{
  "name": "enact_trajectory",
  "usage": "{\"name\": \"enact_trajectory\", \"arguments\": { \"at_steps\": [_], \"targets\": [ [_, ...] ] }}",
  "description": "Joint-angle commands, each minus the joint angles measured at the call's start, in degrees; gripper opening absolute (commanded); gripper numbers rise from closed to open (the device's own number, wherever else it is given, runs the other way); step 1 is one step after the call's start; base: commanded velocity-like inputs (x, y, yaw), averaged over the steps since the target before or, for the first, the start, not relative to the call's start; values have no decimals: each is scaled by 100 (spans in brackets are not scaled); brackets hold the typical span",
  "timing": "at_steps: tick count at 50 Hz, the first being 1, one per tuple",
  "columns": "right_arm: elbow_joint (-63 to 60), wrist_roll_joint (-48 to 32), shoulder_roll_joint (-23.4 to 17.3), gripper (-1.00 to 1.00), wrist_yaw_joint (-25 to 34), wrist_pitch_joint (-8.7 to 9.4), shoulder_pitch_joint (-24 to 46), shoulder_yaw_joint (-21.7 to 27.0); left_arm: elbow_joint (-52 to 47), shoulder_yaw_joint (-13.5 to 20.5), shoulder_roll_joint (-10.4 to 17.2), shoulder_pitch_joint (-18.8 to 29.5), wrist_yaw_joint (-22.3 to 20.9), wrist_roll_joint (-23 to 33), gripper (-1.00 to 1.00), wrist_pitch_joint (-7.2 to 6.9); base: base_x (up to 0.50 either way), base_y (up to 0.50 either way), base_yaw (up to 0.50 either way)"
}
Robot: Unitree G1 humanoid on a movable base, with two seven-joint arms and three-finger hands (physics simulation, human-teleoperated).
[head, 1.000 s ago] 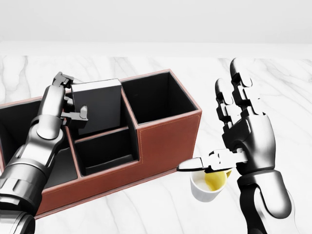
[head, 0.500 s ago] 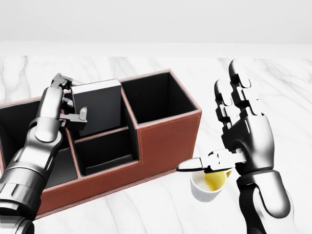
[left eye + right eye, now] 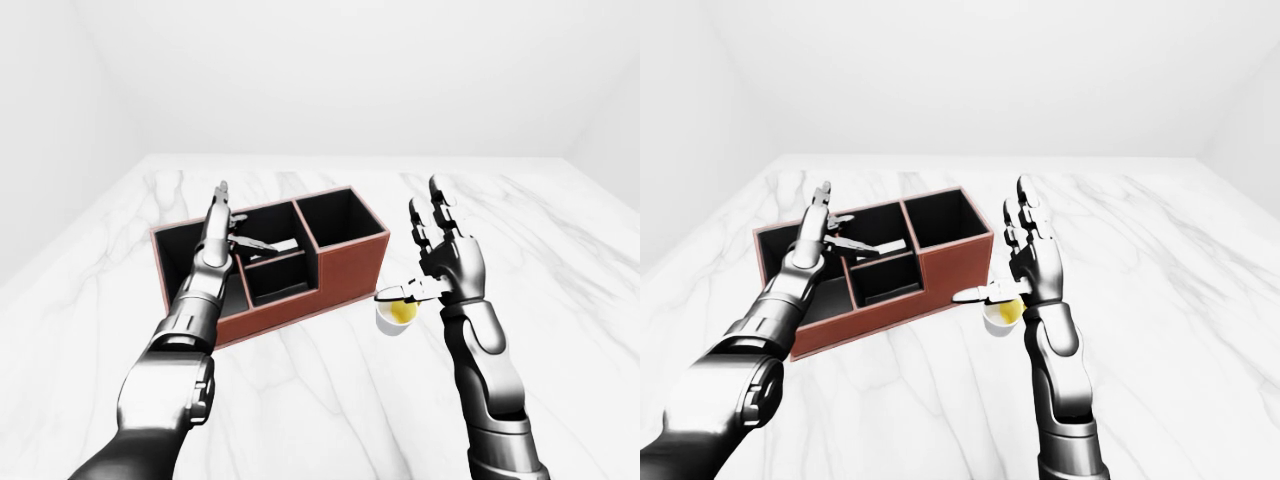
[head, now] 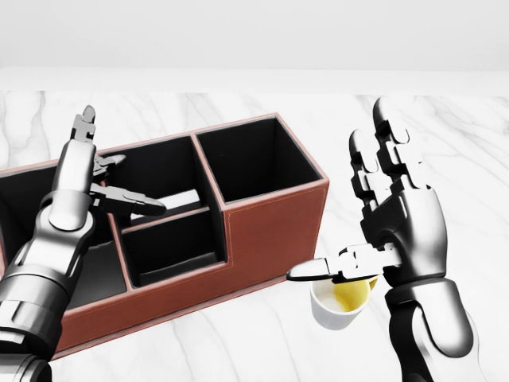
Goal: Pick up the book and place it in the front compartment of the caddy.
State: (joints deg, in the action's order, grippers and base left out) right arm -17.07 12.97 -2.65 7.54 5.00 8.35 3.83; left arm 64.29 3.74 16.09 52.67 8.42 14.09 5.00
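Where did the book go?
In the head view, the book lies down inside the caddy, in a middle compartment toward the view's left, just under the open left hand.

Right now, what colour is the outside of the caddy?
Reddish-brown outside, with black compartments inside; the caddy shows best in the head view.
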Motion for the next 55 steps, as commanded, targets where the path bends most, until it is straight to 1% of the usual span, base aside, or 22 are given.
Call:
{"name": "enact_trajectory", "arguments": {
  "at_steps": [1,8,18,23,28,31,32,34,35,36,37,38,39,41,42,43,45,47,55],
  "targets": [
    [86,6,-2,100,23,0,9,13,394,200,143,-109,377,251,100,0,1,0,0],
    [141,10,-5,100,29,0,26,13,192,218,180,-94,312,202,100,0,0,0,0],
    [-150,11,7,100,-48,0,-14,-19,-429,261,189,-234,112,26,100,0,0,0,0],
    [-128,21,-2,100,-36,0,9,8,-1051,304,189,-395,-69,-101,100,0,0,0,0],
    [-196,26,-6,100,-56,0,3,9,-1741,346,152,-659,-229,-215,100,0,0,0,0],
    [-73,28,-17,100,-25,0,38,30,-2220,350,96,-852,-326,-253,100,-163,0,0,0],
    [-90,37,-19,100,-28,0,42,34,-2179,340,56,-933,-299,-250,100,-30,0,0,0],
    [-53,41,-30,100,-16,0,57,50,-2335,339,9,-1041,-326,-279,100,-18,0,0,0],
    [-30,57,-40,100,-7,0,76,68,-2590,311,-29,-1146,-387,-269,100,-121,0,0,0],
    [-30,56,-44,100,-4,0,72,69,-2733,313,-48,-1196,-413,-263,100,-185,0,0,0],
    [-30,67,-52,100,-3,0,91,81,-3058,308,-95,-1327,-496,-285,100,-328,0,0,0],
    [-18,74,-58,100,3,0,100,89,-3260,304,-126,-1411,-528,-274,100,-427,0,0,0],
    [-2,78,-63,100,6,0,111,97,-3416,305,-157,-1487,-553,-270,100,-474,0,0,0],
    [39,83,-70,100,14,0,121,107,-3753,317,-202,-1603,-624,-280,100,-631,0,0,0],
    [7,86,-69,100,12,0,102,102,-4132,312,-249,-1749,-679,-288,100,-795,0,0,0],
    [-42,88,-68,100,1,0,84,97,-4331,316,-274,-1816,-721,-293,100,-890,0,0,0],
    [-10,93,-71,100,11,0,99,105,-4597,319,-313,-1912,-776,-293,100,-1000,0,0,0],
    [13,97,-76,100,16,0,113,111,-5106,329,-365,-2080,-866,-319,100,-1000,0,0,0],
    [-180,98,-65,100,-40,0,104,80,-6142,356,-430,-2367,-1004,-279,100,-1000,0,0,0]
  ]
}}
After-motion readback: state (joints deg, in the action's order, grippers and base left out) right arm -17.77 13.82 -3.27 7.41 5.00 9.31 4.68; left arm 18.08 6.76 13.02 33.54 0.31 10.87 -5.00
